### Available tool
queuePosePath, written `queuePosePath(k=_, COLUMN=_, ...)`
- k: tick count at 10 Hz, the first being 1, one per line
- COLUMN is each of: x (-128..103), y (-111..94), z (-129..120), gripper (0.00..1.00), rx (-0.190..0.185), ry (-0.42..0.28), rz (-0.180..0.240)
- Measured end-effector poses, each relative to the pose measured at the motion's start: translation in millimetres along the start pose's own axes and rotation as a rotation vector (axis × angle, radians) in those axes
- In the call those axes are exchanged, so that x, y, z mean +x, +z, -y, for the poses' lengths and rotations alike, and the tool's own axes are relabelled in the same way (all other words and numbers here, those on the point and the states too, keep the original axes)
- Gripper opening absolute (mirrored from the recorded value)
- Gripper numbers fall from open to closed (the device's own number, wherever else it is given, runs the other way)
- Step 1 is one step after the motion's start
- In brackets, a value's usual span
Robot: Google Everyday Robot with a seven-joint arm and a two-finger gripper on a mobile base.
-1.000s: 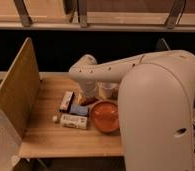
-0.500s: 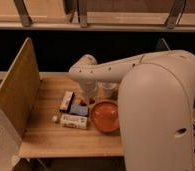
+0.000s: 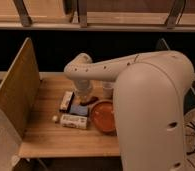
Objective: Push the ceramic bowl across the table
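The orange-red ceramic bowl (image 3: 103, 116) sits on the light wooden table (image 3: 46, 137), right of the middle, its right side hidden behind my white arm. My gripper (image 3: 84, 96) hangs down from the arm's wrist just left of and behind the bowl's rim, well above the tabletop. It is close to the bowl, but does not touch it.
A small pale cup (image 3: 108, 89) stands behind the bowl. A white box (image 3: 67, 100), a blue item (image 3: 80, 110), a white packet (image 3: 73, 121) and a small white piece (image 3: 55, 119) lie left of the bowl. An upright wooden side board (image 3: 18, 90) bounds the table's left.
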Motion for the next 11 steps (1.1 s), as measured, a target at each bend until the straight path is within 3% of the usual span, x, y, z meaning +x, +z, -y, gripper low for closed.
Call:
queuePosePath(k=6, x=0, y=6, z=-4, gripper=0.0, rx=0.003, ry=-0.046, rz=-0.032)
queuePosePath(k=8, x=7, y=26, z=-19, gripper=0.0, rx=-0.028, ry=-0.073, rz=-0.084)
queuePosePath(k=11, x=22, y=64, z=-18, gripper=0.0, rx=-0.047, ry=-0.057, rz=-0.168)
